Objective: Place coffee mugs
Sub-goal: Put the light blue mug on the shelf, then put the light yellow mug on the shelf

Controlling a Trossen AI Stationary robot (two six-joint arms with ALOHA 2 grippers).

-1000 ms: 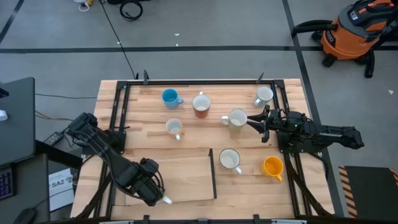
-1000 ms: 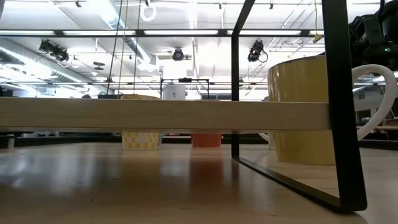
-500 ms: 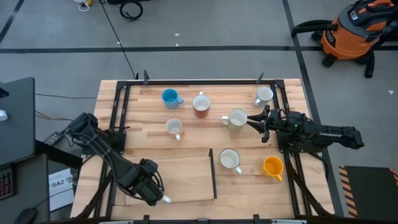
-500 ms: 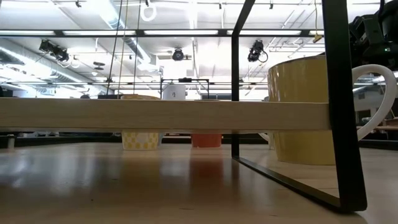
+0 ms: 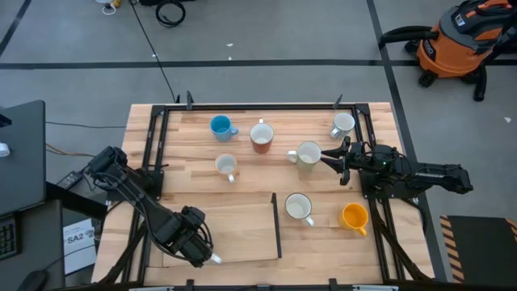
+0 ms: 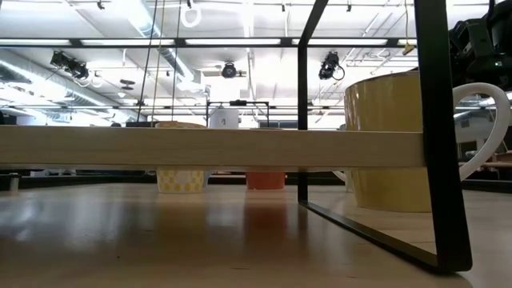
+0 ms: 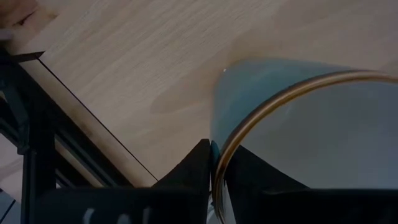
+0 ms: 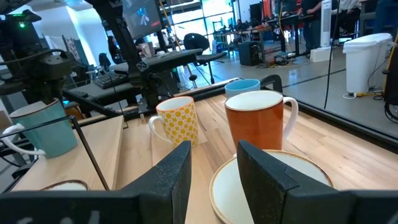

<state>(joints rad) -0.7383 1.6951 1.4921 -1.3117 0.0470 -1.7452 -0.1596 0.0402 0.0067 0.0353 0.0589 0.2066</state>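
High view: my left gripper [image 5: 212, 259] near-left, mug [image 5: 216, 259] mostly hidden. My right gripper [image 5: 327, 157] at the cream mug [image 5: 308, 153], mid-right.

Left wrist: fingers [image 7: 189, 177] clamp that mug's rim.

Right wrist: fingers [image 8: 176, 168] spread apart, above the rim; mug cut off.

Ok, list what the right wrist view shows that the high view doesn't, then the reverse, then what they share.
Only the right wrist view: the yellow dotted pattern on a mug's side, and the room behind, with a white bin.
Only the high view: the orange-yellow mug, the grey mug and an orange vacuum on the floor.
Both: the reddish-brown mug, the blue mug, and the right pincer near the cream mug's rim.
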